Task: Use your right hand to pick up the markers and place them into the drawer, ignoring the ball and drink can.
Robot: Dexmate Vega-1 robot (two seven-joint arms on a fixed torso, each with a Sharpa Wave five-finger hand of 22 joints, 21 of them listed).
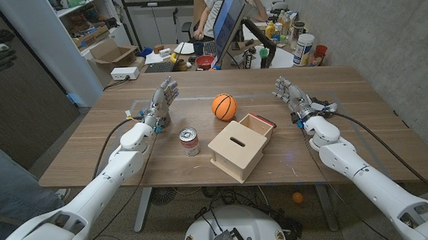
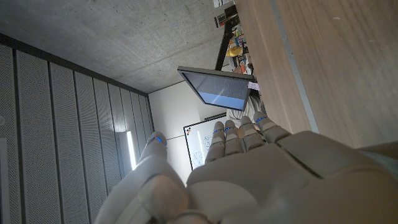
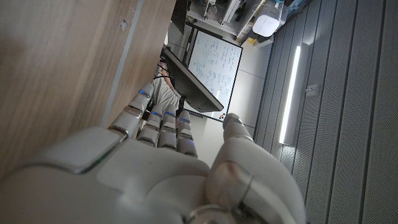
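Wooden table (image 1: 359, 121) spans the head view, its far edge backed by cluttered desks and a tilted monitor (image 1: 228, 22), with a person seated behind.

Left hand (image 1: 162, 100) stands over the table's far left part, palm upright, fingers (image 1: 170, 86) extended and apart, gripping nothing. Bare wood lies around it to the left edge. The left wrist view shows the fingers (image 2: 239, 130) straight beside the table's surface.

Right hand (image 1: 294, 97) stands at the far right, fingers (image 1: 281, 84) extended and slightly spread, holding nothing. Bare wood runs from it out to the right edge and toward the near edge.

Central cluster: wooden box (image 1: 235, 151) with a slot in its lid, sitting slightly right of centre; its drawer (image 1: 257, 124) is pulled out on the far side, toward the right hand. A red-and-dark object at the drawer's far right corner is too small to identify; no markers can be made out with certainty.

Orange ball (image 1: 223, 106) sits just beyond the box. Drink can (image 1: 190, 142) stands upright left of the box, apart from it. Open wood separates the drawer from the right hand.
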